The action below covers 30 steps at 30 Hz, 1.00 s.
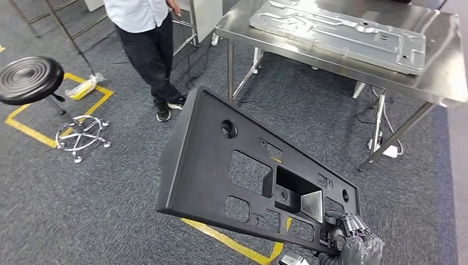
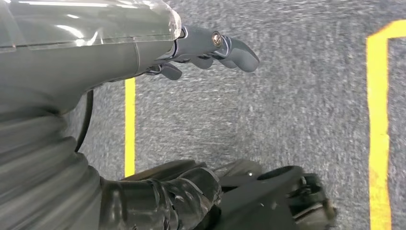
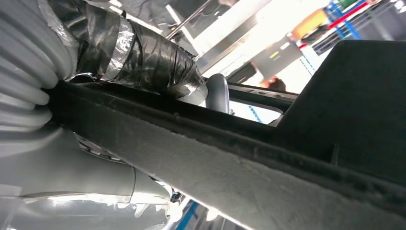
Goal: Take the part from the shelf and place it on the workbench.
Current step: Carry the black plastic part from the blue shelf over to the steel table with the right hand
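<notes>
The part point(image 1: 243, 176) is gripped by the right hand point(image 1: 353, 240) at its near right corner alone, carried tilted above the carpet, well short of the workbench point(image 1: 441, 72). Held so far off-centre, the part could twist or slip from the fingers. The far end could strike the workbench edge. The left hand point(image 2: 210, 48) hangs released, holding nothing.

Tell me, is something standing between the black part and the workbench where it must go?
The path looks open: only bare carpet lies between the black part, held by the right hand, and the workbench. But a large metal panel covers much of the benchtop. The person stands off to the side.
</notes>
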Each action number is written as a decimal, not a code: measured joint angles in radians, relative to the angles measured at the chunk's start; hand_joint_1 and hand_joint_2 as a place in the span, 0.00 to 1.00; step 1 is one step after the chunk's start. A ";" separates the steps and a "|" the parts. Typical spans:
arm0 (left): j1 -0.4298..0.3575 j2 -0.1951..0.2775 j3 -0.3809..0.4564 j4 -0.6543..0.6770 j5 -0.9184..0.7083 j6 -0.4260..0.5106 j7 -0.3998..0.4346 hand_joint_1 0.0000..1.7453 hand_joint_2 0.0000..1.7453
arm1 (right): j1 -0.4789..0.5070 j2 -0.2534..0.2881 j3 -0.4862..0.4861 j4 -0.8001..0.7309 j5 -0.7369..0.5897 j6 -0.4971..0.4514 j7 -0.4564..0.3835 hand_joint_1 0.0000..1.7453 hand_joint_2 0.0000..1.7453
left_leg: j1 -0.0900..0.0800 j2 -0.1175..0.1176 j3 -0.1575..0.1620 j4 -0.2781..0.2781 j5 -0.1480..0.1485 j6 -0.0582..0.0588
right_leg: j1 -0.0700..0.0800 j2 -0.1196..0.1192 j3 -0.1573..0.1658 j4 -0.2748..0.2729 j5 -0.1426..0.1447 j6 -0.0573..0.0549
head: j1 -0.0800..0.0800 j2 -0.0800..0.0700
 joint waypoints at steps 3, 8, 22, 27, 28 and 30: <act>-0.005 0.000 0.000 0.000 -0.001 -0.006 0.000 0.00 1.00 | -0.001 -0.004 0.004 0.003 0.025 0.000 0.015 0.95 1.00 | 0.001 -0.017 0.056 -0.141 0.056 0.008 | 0.001 0.016 -0.008 0.026 -0.017 0.016 | 0.000 0.000; -0.006 0.000 0.000 0.000 -0.007 -0.008 -0.001 0.00 1.00 | -0.001 -0.007 0.005 0.004 0.037 0.000 0.014 0.95 1.00 | 0.002 -0.014 0.059 -0.156 0.058 0.038 | 0.002 -0.007 -0.029 0.066 -0.043 0.037 | 0.002 0.000; -0.004 -0.002 0.000 0.000 -0.024 -0.015 -0.001 0.00 1.00 | -0.011 -0.012 0.006 0.011 0.045 0.000 -0.017 0.95 1.00 | -0.002 0.015 0.088 -0.174 0.041 0.021 | 0.018 -0.059 -0.025 0.012 0.004 0.001 | 0.003 0.000; -0.004 0.000 0.000 0.000 -0.024 -0.015 0.000 0.00 1.00 | -0.015 -0.012 0.006 0.012 0.045 0.000 -0.034 0.95 1.00 | -0.002 0.003 -0.021 0.049 -0.063 0.003 | 0.007 -0.056 0.001 -0.015 0.007 -0.012 | 0.002 0.000; -0.003 0.001 0.000 0.000 -0.025 -0.015 0.000 0.00 1.00 | -0.015 -0.012 0.006 0.012 0.044 0.000 -0.040 0.95 1.00 | -0.002 0.003 -0.046 0.086 -0.065 0.001 | 0.008 -0.054 0.002 -0.013 0.004 -0.012 | 0.002 0.000; -0.001 0.001 0.000 0.000 -0.027 -0.015 0.000 0.00 1.00 | -0.015 -0.012 0.006 0.013 0.043 0.000 -0.052 0.95 1.00 | -0.002 0.003 -0.042 0.049 -0.013 0.000 | 0.009 -0.049 0.007 -0.007 -0.003 -0.011 | 0.002 0.000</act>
